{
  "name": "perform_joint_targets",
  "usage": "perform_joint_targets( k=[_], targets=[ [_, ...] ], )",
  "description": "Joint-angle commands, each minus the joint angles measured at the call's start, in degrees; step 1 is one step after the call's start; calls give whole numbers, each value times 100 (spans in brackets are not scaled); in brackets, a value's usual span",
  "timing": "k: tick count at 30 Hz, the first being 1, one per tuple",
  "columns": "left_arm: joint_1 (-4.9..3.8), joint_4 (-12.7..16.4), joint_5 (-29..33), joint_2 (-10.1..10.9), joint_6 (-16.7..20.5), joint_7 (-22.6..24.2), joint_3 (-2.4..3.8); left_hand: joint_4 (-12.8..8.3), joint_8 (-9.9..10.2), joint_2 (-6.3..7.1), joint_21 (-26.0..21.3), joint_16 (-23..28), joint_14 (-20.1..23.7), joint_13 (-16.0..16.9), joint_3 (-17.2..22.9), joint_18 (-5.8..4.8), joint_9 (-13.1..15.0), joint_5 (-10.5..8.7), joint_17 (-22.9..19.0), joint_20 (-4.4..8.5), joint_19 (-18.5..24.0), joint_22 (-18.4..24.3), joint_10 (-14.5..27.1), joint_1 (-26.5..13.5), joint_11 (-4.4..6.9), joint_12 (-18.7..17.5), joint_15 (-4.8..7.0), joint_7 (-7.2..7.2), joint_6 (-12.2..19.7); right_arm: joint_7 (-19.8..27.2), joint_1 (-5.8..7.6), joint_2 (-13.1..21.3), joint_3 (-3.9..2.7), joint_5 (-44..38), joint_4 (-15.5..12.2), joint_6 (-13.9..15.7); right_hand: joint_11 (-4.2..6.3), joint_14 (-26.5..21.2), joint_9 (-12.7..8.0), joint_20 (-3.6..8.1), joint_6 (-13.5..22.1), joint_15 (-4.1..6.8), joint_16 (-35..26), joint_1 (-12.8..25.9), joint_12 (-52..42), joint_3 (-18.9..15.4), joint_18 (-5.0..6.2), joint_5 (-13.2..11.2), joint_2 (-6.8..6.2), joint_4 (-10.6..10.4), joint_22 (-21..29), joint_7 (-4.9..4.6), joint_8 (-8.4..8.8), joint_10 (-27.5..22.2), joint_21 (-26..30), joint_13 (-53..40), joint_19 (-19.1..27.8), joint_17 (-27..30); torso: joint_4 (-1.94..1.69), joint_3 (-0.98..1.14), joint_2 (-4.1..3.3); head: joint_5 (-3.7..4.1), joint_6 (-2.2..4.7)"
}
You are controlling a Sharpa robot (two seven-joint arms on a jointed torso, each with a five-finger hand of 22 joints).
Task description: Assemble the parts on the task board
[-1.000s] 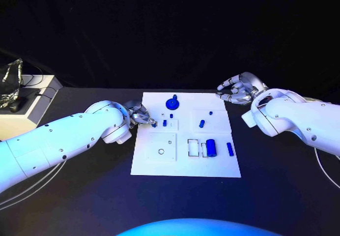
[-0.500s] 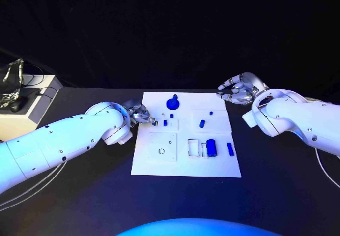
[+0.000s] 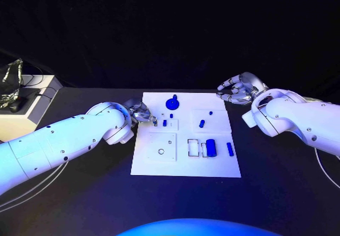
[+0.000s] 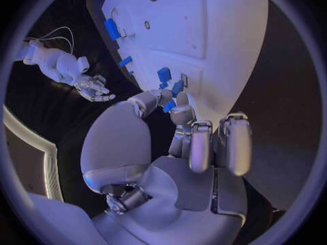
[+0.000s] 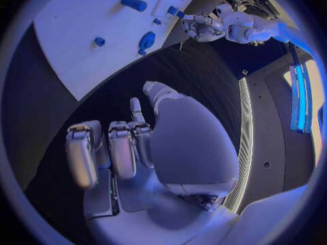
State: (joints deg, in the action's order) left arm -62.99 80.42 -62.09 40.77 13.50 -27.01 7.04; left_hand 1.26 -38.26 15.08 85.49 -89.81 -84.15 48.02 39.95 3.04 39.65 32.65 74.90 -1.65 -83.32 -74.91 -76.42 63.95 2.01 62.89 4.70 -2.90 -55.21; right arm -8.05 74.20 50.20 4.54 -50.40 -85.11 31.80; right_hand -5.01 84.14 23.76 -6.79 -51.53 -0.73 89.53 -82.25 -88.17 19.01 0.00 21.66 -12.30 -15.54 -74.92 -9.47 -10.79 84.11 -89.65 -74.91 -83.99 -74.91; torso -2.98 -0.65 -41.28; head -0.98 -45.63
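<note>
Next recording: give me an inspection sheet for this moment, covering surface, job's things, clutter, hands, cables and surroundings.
Surface: black table, with the white task board in its middle.
Job's things: small blue parts on the board, among them a round-headed part at the far edge, a cylinder and a thin bar on the right side.
Clutter: nothing seen on the table beyond the board.
Hands: left hand at the board's left edge, pinching a small blue part; right hand off the board's far right corner, fingers curled, holding nothing.
Cables: thin cables beside the left arm.
Surroundings: pale box at far left; dark backdrop.
</note>
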Motion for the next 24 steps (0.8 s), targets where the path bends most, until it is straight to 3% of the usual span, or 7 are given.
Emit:
perform_joint_targets(
  k=[1,11,24],
  targets=[
    [2,-27,55,-30,-49,67,2,-340,13,-194,25,-19,-585,1,366,-67,-5,16,1510,15,-36,-508,-34,244,6,14,34,64,-91,23,-6,-1,-1,-63,-2,-48,34,523,5,56,39,35,-35,55,30,24,3,21,-23,1,-1500,-6,-34,369,-26,-1299,-596,-1258,1,-3,-1,0,-15],
    [4,-82,71,-48,-293,1,2,-335,18,-187,25,-19,-585,-22,372,-67,-8,11,1510,17,-36,-508,-31,241,6,-3,35,64,-95,24,-9,1,-1,-63,-1,-50,34,523,5,56,39,35,-35,55,30,24,3,21,-23,1,-1500,-6,-34,369,-26,-1299,-596,-1258,-2,-2,4,3,-31],
    [6,-112,59,-83,-338,17,2,-330,24,-182,26,-19,-585,-31,374,-68,-10,3,1510,18,-38,-511,-29,236,6,-12,36,64,-96,25,-12,-1,-1,-64,-2,-53,34,523,5,56,39,35,-35,55,30,24,3,21,-23,1,-1500,-6,-34,369,-26,-1299,-596,-1258,0,-2,1,3,-39]
  ],
)
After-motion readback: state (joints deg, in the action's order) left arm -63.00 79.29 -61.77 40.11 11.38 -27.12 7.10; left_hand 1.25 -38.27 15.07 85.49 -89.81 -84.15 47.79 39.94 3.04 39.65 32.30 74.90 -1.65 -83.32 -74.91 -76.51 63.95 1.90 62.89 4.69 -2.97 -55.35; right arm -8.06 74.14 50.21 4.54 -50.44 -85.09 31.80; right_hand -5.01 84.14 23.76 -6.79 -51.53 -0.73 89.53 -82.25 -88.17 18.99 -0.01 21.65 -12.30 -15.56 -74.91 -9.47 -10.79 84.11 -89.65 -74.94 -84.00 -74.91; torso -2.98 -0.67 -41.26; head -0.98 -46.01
